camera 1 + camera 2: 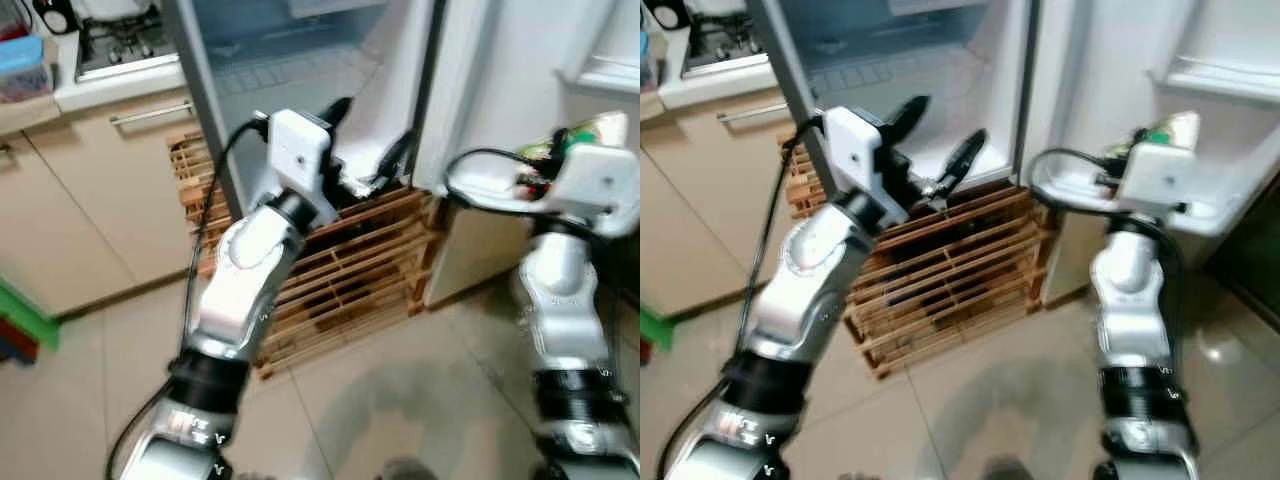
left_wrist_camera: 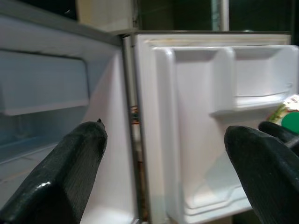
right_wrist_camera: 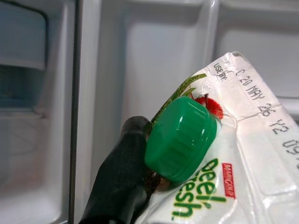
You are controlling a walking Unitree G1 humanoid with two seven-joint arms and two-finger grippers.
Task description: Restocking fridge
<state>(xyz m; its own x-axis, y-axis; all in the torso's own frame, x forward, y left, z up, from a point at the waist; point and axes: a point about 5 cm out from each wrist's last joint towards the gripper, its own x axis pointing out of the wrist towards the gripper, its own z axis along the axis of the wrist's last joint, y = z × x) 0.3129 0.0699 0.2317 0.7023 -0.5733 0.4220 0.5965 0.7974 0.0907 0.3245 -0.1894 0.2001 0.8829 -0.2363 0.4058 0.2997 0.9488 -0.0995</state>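
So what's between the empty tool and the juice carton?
In the right eye view, the fridge door's hinge edge stands between the open left tool and the carton.

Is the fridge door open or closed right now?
Open. The fridge door is swung out, its inner shelves facing the robot, while the right gripper holds a juice carton at the door shelf.

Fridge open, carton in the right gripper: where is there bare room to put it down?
The door shelf beside the right gripper looks bare, as does the fridge floor past the open left gripper. The carton hovers over the door shelf. It is tighter low down, by the wooden crate.
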